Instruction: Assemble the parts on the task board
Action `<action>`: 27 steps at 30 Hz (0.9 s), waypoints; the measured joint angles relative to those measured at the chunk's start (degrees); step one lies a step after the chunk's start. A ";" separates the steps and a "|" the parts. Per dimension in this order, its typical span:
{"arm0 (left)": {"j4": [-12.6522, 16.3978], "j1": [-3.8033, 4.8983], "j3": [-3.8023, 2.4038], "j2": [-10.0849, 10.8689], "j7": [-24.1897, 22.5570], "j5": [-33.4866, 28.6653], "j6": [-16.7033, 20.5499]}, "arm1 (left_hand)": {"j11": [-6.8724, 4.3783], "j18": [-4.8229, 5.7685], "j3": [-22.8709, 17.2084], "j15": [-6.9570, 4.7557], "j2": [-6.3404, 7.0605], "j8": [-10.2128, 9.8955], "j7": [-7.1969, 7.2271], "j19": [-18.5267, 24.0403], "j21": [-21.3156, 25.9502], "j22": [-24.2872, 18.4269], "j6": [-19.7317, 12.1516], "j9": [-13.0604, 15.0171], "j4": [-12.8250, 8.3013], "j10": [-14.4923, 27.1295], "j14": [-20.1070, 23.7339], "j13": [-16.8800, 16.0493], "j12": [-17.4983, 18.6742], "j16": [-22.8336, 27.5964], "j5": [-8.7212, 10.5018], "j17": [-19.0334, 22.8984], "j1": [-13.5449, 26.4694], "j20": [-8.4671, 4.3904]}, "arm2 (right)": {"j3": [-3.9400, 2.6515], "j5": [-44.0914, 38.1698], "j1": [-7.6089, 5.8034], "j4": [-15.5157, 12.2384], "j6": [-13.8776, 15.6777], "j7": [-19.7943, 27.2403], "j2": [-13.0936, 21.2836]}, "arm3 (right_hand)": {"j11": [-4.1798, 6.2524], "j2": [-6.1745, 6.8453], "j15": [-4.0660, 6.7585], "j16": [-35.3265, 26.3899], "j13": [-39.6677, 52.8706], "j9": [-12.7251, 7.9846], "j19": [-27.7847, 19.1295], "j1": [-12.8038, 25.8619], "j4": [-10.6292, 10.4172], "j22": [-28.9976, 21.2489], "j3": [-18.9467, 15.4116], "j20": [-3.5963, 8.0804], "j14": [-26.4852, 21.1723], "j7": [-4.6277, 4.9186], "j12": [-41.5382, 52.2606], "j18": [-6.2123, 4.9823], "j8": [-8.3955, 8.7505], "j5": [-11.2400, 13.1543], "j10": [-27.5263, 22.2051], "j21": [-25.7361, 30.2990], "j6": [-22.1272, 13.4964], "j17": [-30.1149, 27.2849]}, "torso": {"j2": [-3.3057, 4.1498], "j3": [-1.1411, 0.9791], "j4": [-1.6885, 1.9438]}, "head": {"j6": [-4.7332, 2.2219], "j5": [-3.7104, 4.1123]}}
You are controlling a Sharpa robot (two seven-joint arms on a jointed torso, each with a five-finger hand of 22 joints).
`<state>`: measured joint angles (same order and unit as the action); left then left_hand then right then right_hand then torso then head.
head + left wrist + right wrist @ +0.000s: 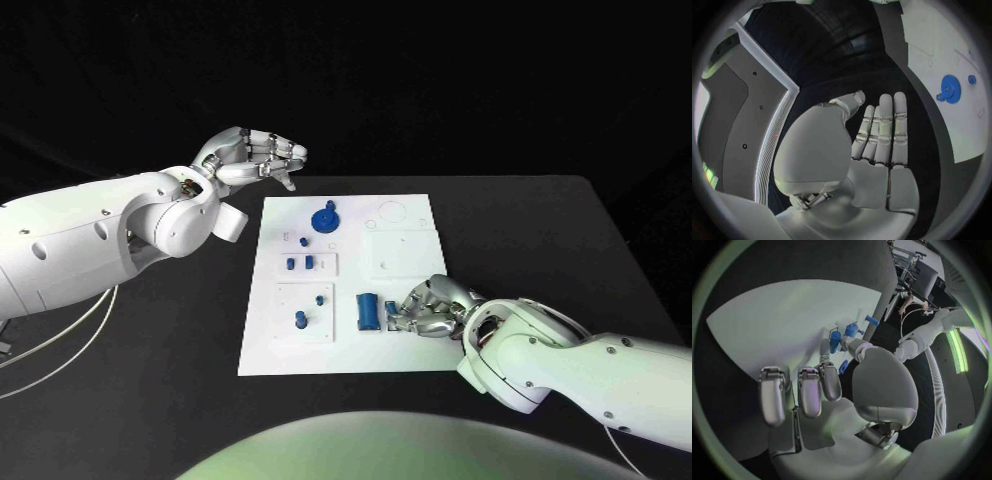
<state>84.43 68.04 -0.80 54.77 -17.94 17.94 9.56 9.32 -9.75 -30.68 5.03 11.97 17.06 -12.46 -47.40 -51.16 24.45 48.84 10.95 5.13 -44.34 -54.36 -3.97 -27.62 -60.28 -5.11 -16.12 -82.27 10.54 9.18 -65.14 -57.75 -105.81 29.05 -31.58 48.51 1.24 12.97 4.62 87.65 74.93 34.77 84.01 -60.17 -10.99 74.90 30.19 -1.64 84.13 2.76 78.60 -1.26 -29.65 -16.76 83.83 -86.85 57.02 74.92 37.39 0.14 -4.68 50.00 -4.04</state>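
Right hand (427,310): fingers curling over a blue peg (368,312) on the white board (397,350); grip unclear, risking knocking it. Left hand (254,156): hovering empty, fingers loosely apart.

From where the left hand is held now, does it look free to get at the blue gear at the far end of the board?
Probably yes. The left hand holds nothing and hovers off the task board, near its far left corner. The blue gear lies close by with nothing between them. The right hand works at the near end.
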 measured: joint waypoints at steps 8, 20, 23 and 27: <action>0.04 0.00 0.00 0.01 0.00 0.00 -0.01 | 0.00 0.00 0.00 0.00 0.00 0.00 0.00 0.00 0.00 0.00 0.00 0.00 0.00 0.00 0.00 0.00 0.00 0.00 0.00 0.00 0.00 0.00 | -0.02 0.21 0.00 0.48 -0.26 -0.16 -0.46 | 0.00 -0.15 0.00 0.00 -0.01 -0.07 0.00 0.97 -0.85 0.00 -1.16 0.00 0.00 0.00 0.05 0.00 0.24 0.00 0.00 0.00 0.01 -0.01 | 0.01 -0.01 0.01 | 0.00 0.00; 0.03 0.00 0.00 0.04 0.00 0.00 -0.02 | 0.00 0.00 0.00 0.00 0.00 0.00 0.00 0.00 0.00 0.00 0.00 0.00 0.00 0.00 0.00 0.00 0.00 0.00 0.00 0.00 0.00 0.00 | 0.00 0.05 0.00 0.64 -0.15 -0.19 -0.68 | 0.00 1.06 0.00 0.00 -0.01 -0.15 0.00 3.61 -5.31 0.00 -8.00 0.00 0.00 0.21 0.05 0.00 0.73 0.00 0.00 0.00 0.21 -0.01 | 0.01 -0.04 0.00 | 0.00 0.20; 0.03 0.00 0.00 0.06 0.00 0.00 -0.03 | 0.00 0.00 0.00 0.00 0.00 0.00 0.00 0.00 0.00 0.00 0.00 0.00 0.00 0.00 0.00 0.00 0.00 0.00 0.00 0.00 0.00 0.00 | 0.00 -0.01 0.02 0.57 -0.13 -0.06 -0.52 | 0.00 0.83 0.00 0.00 -0.01 -0.26 0.00 3.84 -5.69 0.01 -8.37 0.00 0.00 0.21 0.05 0.00 0.84 0.00 0.00 0.00 0.21 -0.01 | 0.01 -0.04 0.01 | 0.00 0.20; 0.02 0.00 0.00 0.10 0.00 0.00 -0.03 | 0.00 0.00 0.00 0.00 0.00 0.00 0.00 0.00 0.00 0.00 0.00 0.00 0.00 0.00 0.00 0.00 0.00 0.00 0.00 0.00 0.00 0.00 | 0.00 -0.17 0.02 0.15 -0.13 0.22 0.10 | 0.00 0.83 0.00 0.00 -0.02 -0.21 0.00 3.84 -5.54 0.04 -8.53 0.00 0.00 0.20 0.05 0.00 0.85 0.00 0.00 0.00 0.20 -0.01 | -0.01 -0.03 0.00 | 0.00 0.19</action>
<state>84.46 68.04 -0.81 54.86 -17.94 17.94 9.54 9.32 -9.76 -30.68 5.03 11.97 17.06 -12.46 -47.40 -51.16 24.45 48.84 10.95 5.13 -44.34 -54.36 -3.97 -27.62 -60.28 -5.11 -16.12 -82.27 10.54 9.18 -65.32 -57.74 -105.66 28.92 -31.37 48.60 1.24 13.80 4.62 87.65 74.92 34.55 84.01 -56.32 -16.52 74.95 21.66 -1.64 84.13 2.96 78.65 -1.26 -28.80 -16.76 83.83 -86.85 57.23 74.91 37.38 0.10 -4.68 50.00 -3.85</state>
